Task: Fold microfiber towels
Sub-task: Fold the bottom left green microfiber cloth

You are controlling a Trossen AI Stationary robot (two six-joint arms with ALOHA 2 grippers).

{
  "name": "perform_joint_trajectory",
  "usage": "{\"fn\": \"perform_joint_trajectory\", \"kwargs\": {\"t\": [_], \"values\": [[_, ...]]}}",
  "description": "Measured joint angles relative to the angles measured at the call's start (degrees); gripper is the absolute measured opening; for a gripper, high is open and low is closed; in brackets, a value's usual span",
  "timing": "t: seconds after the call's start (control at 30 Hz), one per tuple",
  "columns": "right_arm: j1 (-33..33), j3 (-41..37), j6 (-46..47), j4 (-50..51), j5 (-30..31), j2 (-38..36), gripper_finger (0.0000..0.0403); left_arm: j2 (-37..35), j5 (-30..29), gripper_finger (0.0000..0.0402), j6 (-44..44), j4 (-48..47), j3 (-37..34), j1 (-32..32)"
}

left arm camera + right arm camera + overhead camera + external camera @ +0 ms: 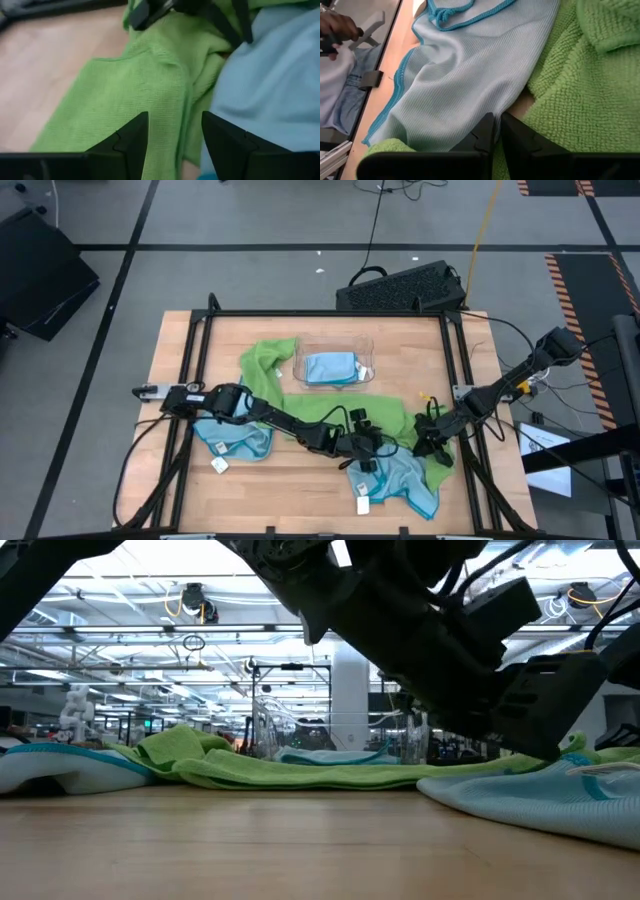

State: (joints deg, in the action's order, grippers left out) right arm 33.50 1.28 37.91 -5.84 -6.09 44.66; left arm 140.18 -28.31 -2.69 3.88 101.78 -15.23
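A large lime green towel point(300, 405) lies spread across the table from the far left toward the near right. One light blue towel point(240, 442) lies crumpled at the near left. Another light blue towel point(395, 480) lies at the near right, overlapping the green one. My left gripper point(175, 125) is open low over the green towel point(130, 95), its fingers on either side of a raised fold. My right gripper point(497, 120) is shut, with its tips at the edge of the near-right blue towel point(470, 65), beside the green towel point(580, 90). My left gripper stands with one finger point(132, 135) on each side of the green towel's raised fold point(172, 105); I cannot tell whether it touches the cloth. My right gripper comes slanting down with its shut fingertips point(487, 122) at the blue towel's edge point(495, 107), where that towel meets the green one. Whether cloth is caught between the tips I cannot tell.
A clear plastic tray point(362, 345) at the table's far middle holds a folded blue towel point(330, 367). A black case point(400, 285) sits beyond the far edge. A person's hand point(335, 27) shows past the table's edge. Bare wood lies along the near edge.
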Motion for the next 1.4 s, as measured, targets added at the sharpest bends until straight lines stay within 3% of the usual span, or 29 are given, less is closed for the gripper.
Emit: {"fn": "perform_joint_trajectory", "kwargs": {"t": [0.1, 0.63, 0.77, 1.03, 1.2, 1.4], "values": [[0.0, 0.0, 0.5, 0.0, 0.0, 0.0, 0.0024, 0.7, -4.1, 0.0189, 4.0, -0.6, 0.0, -0.8], [0.0, 0.0, 0.5, -0.2, 0.0, 0.0, 0.0024, 3.1, -4.2, 0.0183, 3.1, 1.0, 0.1, -0.6], [0.0, 0.0, 0.5, -0.3, 0.0, 0.0, 0.0024, 3.2, -4.7, 0.0143, 2.0, 0.6, 0.1, -0.4], [0.0, 0.0, 0.6, -0.4, 0.0, 0.0, 0.0024, 3.3, -4.6, 0.0017, 0.4, 0.9, 0.1, -0.3], [0.0, 0.4, 0.4, -0.4, -0.1, 0.0, 0.0024, 2.3, -5.2, 0.0011, -1.3, 0.2, -0.1, -0.7], [0.0, 3.3, -3.1, 0.5, 0.8, 0.0, 0.0024, -1.5, -11.1, 0.0005, -1.9, 0.0, -0.1, -1.8]]}}
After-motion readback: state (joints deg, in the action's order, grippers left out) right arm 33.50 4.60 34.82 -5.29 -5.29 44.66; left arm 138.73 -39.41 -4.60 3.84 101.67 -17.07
